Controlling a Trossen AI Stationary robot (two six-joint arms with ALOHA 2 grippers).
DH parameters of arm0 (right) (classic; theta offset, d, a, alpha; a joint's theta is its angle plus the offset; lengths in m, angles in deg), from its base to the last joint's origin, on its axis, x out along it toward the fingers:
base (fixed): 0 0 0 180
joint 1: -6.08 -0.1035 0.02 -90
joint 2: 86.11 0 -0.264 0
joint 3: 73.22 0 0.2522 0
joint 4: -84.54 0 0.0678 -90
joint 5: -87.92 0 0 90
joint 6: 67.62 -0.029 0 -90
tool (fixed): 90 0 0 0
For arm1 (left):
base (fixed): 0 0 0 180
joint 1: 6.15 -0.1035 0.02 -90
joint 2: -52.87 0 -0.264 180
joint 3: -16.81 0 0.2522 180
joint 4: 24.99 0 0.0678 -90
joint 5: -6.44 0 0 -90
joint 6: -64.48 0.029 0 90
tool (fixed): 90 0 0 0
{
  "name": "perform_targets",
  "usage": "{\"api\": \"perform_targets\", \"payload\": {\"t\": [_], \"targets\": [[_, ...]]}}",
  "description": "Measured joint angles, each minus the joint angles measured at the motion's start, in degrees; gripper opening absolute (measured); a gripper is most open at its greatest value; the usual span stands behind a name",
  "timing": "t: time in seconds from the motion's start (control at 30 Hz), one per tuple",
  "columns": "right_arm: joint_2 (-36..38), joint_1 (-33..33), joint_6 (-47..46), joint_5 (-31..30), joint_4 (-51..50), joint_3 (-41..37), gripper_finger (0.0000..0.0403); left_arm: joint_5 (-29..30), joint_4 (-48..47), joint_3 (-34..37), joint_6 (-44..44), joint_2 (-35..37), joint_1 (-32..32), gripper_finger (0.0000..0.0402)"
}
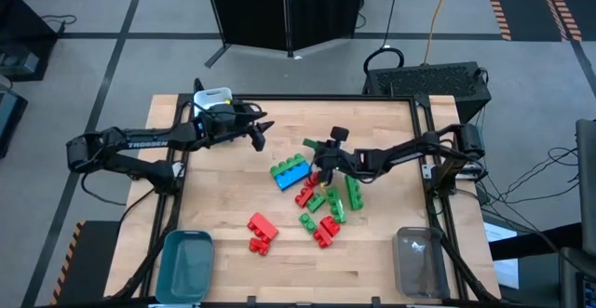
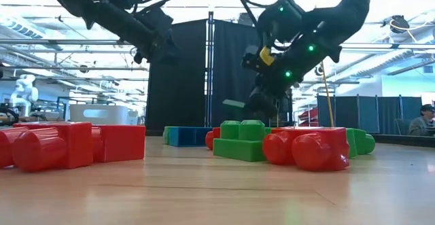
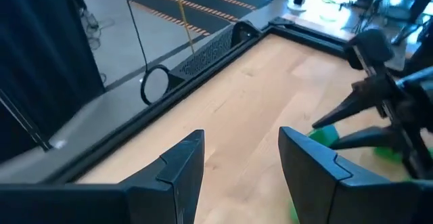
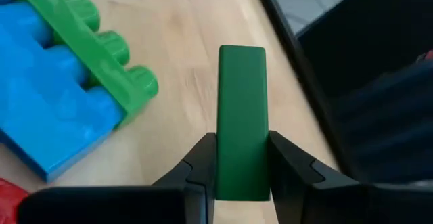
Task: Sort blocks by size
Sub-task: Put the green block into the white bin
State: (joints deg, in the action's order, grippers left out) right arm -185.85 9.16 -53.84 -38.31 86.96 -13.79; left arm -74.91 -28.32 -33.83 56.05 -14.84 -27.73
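My right gripper (image 1: 322,155) hangs over the pile of blocks, shut on a smooth green bar (image 4: 242,102) that is lifted off the table (image 1: 233,187). Below it a long green studded block (image 4: 88,34) lies on a blue block (image 4: 47,116). Red blocks (image 1: 262,232) and green blocks (image 1: 354,192) lie loose on the table's middle. My left gripper (image 1: 259,133) waits open in the air at the far left, with nothing between its fingers (image 3: 183,166). My right gripper pinches the green bar's two long sides (image 4: 242,176) between its two fingers, near one end of the bar. The fingers (image 4: 203,153) lie along the bar, whose free end sticks out past the fingertips. The bar (image 2: 234,104) is clear of the table and of the pile.
A teal bin (image 1: 186,266) stands at the near left corner, a clear bin (image 1: 419,261) at the near right corner and a white bin (image 1: 212,97) at the far left under my left arm. A dark frame (image 1: 424,140) rims the table.
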Motion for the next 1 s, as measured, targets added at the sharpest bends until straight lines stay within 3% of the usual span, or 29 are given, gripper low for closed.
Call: {"api": "perform_targets", "payload": {"t": [0.4,0.63,0.8,1.0], "targets": [[0.0,-0.7,13.6,-2.1,11.5,0.0,0.0083,-15.2,7.3,-0.3,-11.6,-6.2,-0.3,0.0178],[0.1,-0.8,20.4,-3.2,17.2,0.0,0.0084,-16.9,7.8,-1.5,-14.5,-10.4,-1.5,0.0178],[0.1,-0.9,22.9,-3.0,19.9,0.1,0.0084,-22.2,13.7,-1.6,-16.8,-13.8,-2.1,0.0178],[0.1,-0.9,23.4,-2.7,20.1,0.1,0.0084,-23.6,17.4,-1.6,-16.8,-16.6,-2.1,0.0178]]}}
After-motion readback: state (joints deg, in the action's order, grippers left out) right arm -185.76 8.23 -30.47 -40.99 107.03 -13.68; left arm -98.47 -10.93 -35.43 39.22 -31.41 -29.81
